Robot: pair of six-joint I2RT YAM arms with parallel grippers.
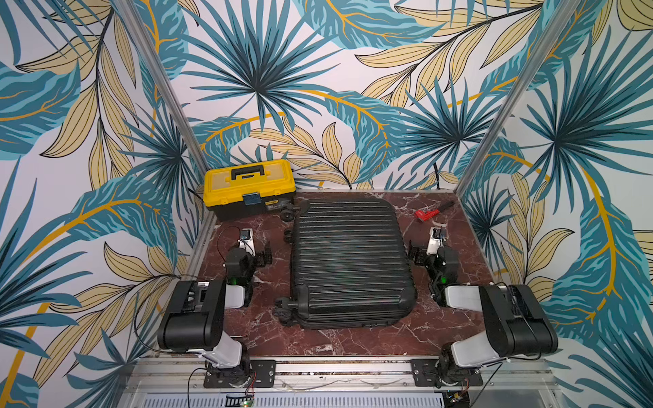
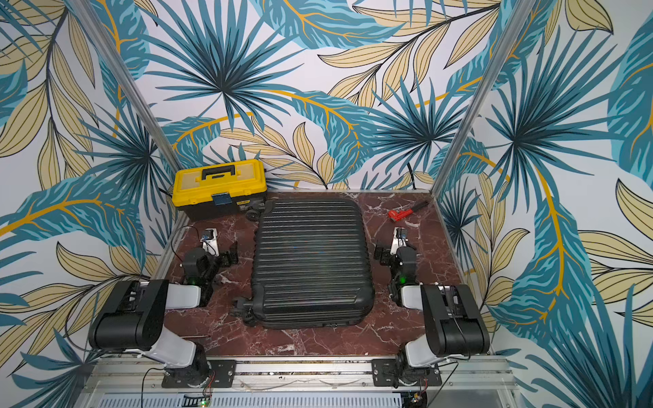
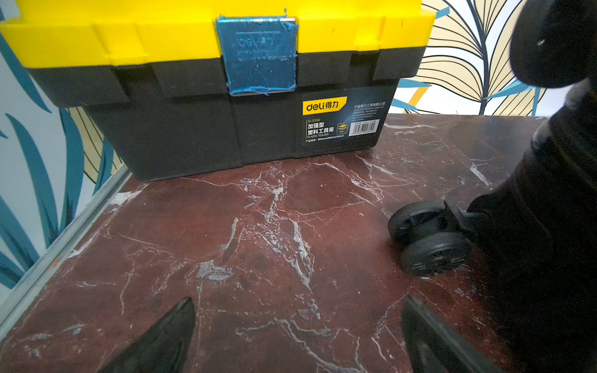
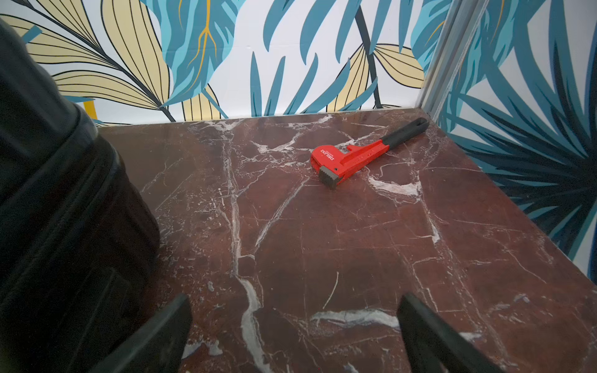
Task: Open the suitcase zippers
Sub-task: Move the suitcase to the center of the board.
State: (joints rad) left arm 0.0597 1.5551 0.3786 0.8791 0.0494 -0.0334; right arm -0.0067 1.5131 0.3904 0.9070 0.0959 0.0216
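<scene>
Black ribbed hard-shell suitcase (image 1: 349, 261) lay flat and closed mid-table between my arms, wheels toward my left. Zippers (image 1: 353, 322) showed only as a dark seam along the near edge. Couldn't pick out the pulls, black on black.

Left gripper (image 3: 298, 300) and right gripper (image 4: 294, 297) both had jaws spread wide, holding nothing. Each sat low beside the case, not touching it.

Risks as I judged them:
- Pinching shell lip instead of a pull.
- Tugging a pull would slide the whole case on the slick red-brown marble table (image 1: 353, 342) unless one arm braced it.
- A slide backward would knock the yellow-and-black plastic toolbox (image 1: 249, 189), just beside the far black caster wheel (image 1: 288, 213).

Red pipe wrench (image 1: 429, 211) lay well apart, low concern.
</scene>
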